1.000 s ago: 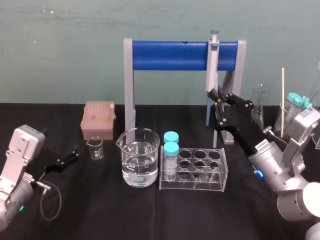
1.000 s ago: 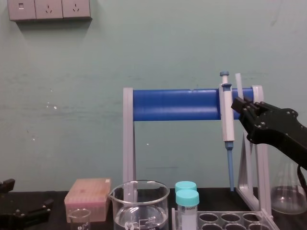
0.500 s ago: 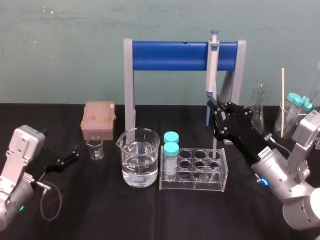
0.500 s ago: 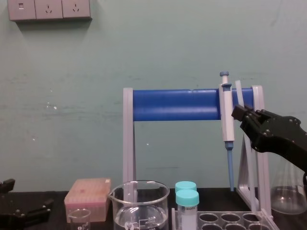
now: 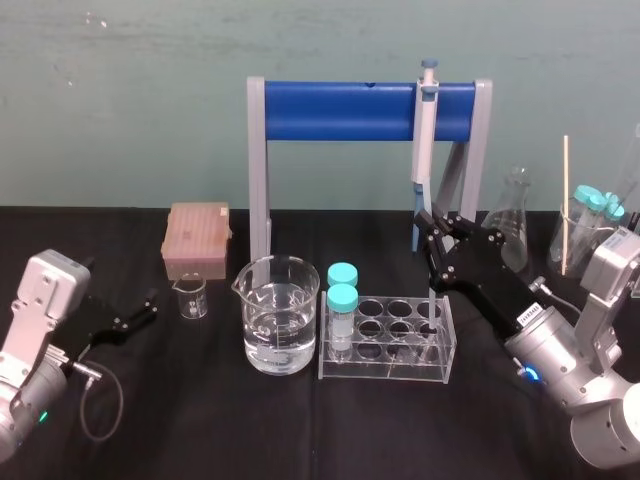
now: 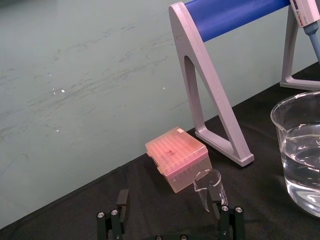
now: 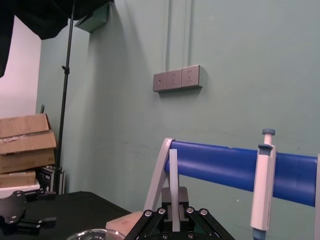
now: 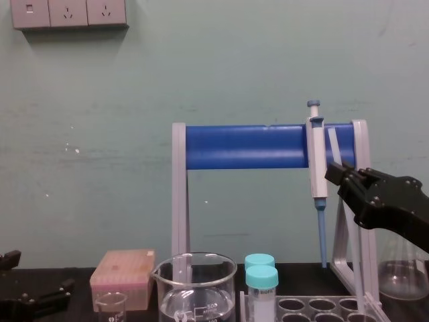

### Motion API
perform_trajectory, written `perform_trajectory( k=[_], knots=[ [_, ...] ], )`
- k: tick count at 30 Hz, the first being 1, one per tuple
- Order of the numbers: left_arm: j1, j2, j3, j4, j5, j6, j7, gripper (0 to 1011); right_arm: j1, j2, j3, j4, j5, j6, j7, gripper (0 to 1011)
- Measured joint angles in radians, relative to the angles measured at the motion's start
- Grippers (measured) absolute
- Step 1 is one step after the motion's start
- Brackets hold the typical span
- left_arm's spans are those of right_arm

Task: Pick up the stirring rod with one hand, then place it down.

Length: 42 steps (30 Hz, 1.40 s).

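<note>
The right gripper (image 5: 432, 228) has its jaws closed on the stirring rod (image 7: 173, 190), a slim whitish glass rod held nearly upright. A short length stands above the jaws and a longer length hangs below them.

Beneath the jaws, the rod's lower end reaches the clear test tube rack (image 5: 385, 375). Whether it sits inside a well or just behind the rack cannot be told.

The likeliest hazard is that the jaws travel sideways while the tip is this low, so the glass catches the rack and snaps or drags it. The smooth rod may also slide or swing in the grip. The pipette (image 5: 424, 130) hangs just behind the jaws and could be knocked.

The left gripper (image 5: 152, 304) rests well away, jaws apart and empty.

Printing on the beaker (image 8: 194, 295), a capped vial (image 8: 261, 292) and the right arm's white tag (image 5: 527, 318) is too small to read.
</note>
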Motion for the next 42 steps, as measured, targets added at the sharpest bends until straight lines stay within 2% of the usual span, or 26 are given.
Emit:
perform_trajectory(
  k=[14, 25, 33, 42],
  knots=[
    [0.000, 0.000, 0.000, 0.000, 0.000, 0.000, 0.000, 1000, 0.023, -0.007, -0.006, 0.069, -0.003, -0.027, 0.021, 69],
    [0.000, 0.000, 0.000, 0.000, 0.000, 0.000, 0.000, 1000, 0.067, -0.021, -0.024, 0.187, 0.006, -0.054, 0.070, 69],
    [0.000, 0.000, 0.000, 0.000, 0.000, 0.000, 0.000, 1000, 0.078, -0.023, -0.028, 0.220, 0.006, -0.036, 0.076, 69],
    [0.000, 0.000, 0.000, 0.000, 0.000, 0.000, 0.000, 1000, 0.075, -0.022, -0.028, 0.217, 0.006, -0.014, 0.070, 69]
  ],
)
